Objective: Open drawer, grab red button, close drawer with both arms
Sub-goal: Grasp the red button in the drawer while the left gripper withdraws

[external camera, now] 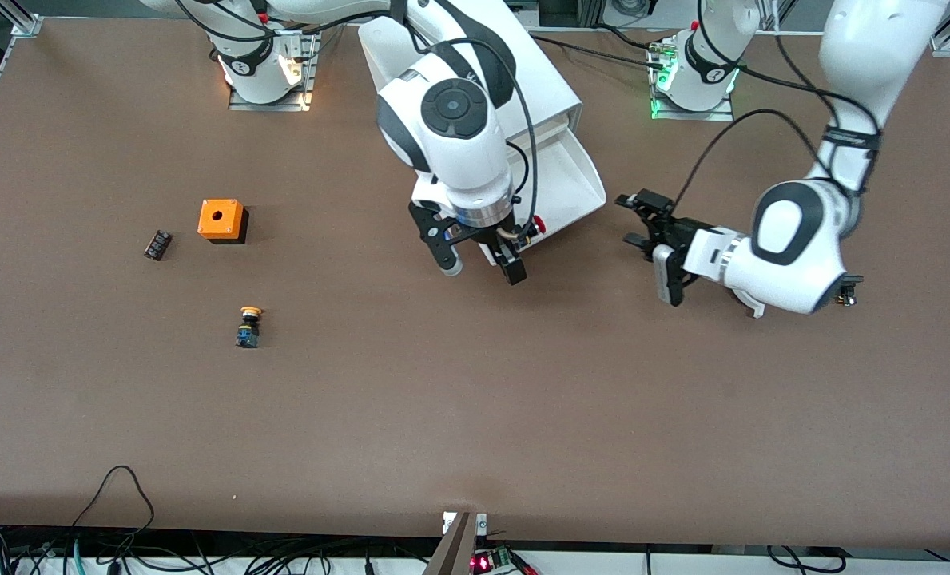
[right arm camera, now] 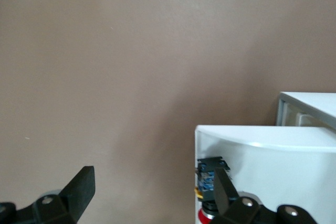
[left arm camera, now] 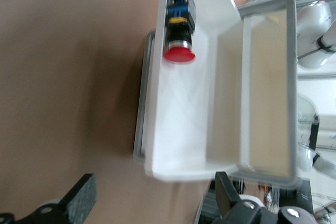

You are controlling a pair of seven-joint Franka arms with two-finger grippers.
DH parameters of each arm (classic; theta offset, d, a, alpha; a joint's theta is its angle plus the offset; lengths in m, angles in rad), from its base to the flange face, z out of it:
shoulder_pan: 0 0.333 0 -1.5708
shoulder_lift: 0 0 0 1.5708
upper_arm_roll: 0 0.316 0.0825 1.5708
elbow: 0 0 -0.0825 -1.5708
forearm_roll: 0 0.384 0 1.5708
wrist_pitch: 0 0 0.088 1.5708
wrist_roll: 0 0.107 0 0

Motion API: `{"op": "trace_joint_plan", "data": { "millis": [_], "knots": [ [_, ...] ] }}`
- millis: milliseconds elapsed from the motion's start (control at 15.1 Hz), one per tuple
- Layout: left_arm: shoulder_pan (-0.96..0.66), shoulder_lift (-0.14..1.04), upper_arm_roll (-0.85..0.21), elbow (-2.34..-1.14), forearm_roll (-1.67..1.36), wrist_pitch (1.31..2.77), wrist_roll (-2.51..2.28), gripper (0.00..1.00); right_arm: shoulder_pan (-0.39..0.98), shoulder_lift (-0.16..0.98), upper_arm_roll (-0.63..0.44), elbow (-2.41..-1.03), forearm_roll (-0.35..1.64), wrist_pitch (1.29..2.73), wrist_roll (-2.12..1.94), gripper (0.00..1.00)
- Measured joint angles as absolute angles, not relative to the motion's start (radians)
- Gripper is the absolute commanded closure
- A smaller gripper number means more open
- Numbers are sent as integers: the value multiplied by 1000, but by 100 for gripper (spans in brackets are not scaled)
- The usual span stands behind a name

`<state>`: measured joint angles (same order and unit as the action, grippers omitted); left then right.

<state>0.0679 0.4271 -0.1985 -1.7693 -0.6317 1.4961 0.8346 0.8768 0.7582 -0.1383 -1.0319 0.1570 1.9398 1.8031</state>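
Note:
The drawer stands pulled out of the white cabinet. In it, by its front wall, lies the button with its red cap; the left wrist view shows the button on its side in the white drawer. My right gripper hangs open over the drawer's front corner, one finger in front of the button. My left gripper stands open beside the drawer, toward the left arm's end, nothing between its fingers.
An orange box with a hole, a small dark part and a yellow-capped button lie on the brown table toward the right arm's end. Cables run along the table's near edge.

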Motion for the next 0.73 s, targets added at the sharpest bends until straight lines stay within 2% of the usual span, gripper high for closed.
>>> {"op": "trace_joint_plan", "data": {
  "millis": [199,398,597,730],
  "knots": [
    [71,407,-199,-1573,-451,1312,645,0,909,771,-139,-1076,151,1980,1804,0],
    [66,402,-202,-1413,-317,1190,482,0,938,772,-139,-1142,127,2036,1804,0],
    [57,390,-215,-1288,-151,1152,353,0,956,771,-140,-1191,94,2058,1804,1],
    [22,377,-223,-1230,-4,1150,328,0,970,770,-140,-1221,88,2087,1804,9]
  ]
}}
